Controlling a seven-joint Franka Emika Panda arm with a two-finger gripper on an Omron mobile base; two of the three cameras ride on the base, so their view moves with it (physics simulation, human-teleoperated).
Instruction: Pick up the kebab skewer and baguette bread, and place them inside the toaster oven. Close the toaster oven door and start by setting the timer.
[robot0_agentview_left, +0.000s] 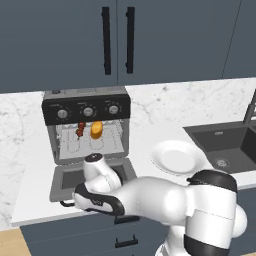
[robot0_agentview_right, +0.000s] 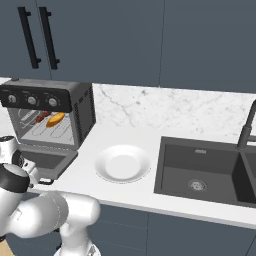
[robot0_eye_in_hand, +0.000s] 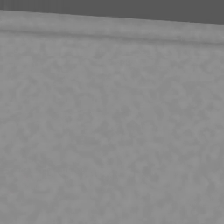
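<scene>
The toaster oven (robot0_agentview_left: 85, 100) (robot0_agentview_right: 82, 115) stands on the counter with its door (robot0_agentview_left: 59, 184) (robot0_agentview_right: 45, 161) dropped flat toward me. On the wire rack inside lie the dark red kebab skewer (robot0_agentview_left: 80, 130) (robot0_agentview_right: 42, 116) and, right of it, the orange baguette bread (robot0_agentview_left: 96, 129) (robot0_agentview_right: 56, 119). My gripper (robot0_agentview_left: 67, 201) is low at the door's front edge by the black handle, reaching in from the right. Its fingers are hidden behind the hand. The hand view looks flat onto a grey surface at very close range.
A white plate (robot0_agentview_left: 175, 157) (robot0_agentview_right: 122, 164) lies on the marble counter right of the oven. Farther right is a dark sink (robot0_agentview_left: 225, 145) (robot0_agentview_right: 200, 170) with a faucet (robot0_agentview_right: 247, 127). Dark wall cabinets hang above the oven. My arm crosses in front of the counter edge.
</scene>
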